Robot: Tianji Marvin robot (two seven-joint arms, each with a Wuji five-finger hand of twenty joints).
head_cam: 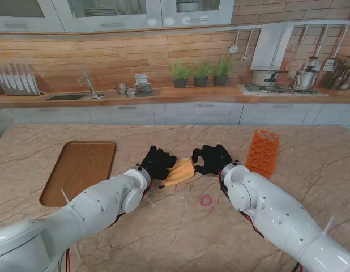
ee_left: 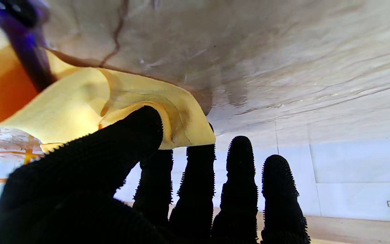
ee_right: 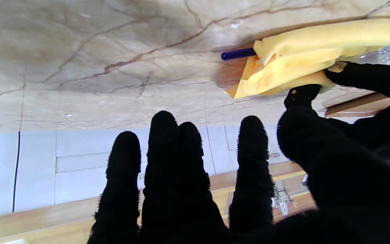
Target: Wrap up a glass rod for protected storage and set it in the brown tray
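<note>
Left robot hand (head_cam: 157, 162) pinches the yellow foam wrap (head_cam: 179, 171) around the purple glass rod (ee_right: 238, 54); right robot hand (head_cam: 212, 158) hovers spread beside it. Nearby on the marble bench (head_cam: 163, 226): pink ring (head_cam: 206, 200), orange rack (head_cam: 262, 153), brown wooden tray (head_cam: 79, 170).

orange rack (head_cam: 263, 153) far right on marble table (head_cam: 180, 238); pink ring (head_cam: 206, 200) nearer me

Stand view: high, looking down across the table (head_cam: 180, 226) toward the kitchen wall. Wrist views: close, inverted, looking along each hand's fingers; both share the yellow wrap (ee_left: 90, 101) (ee_right: 293, 57).
</note>
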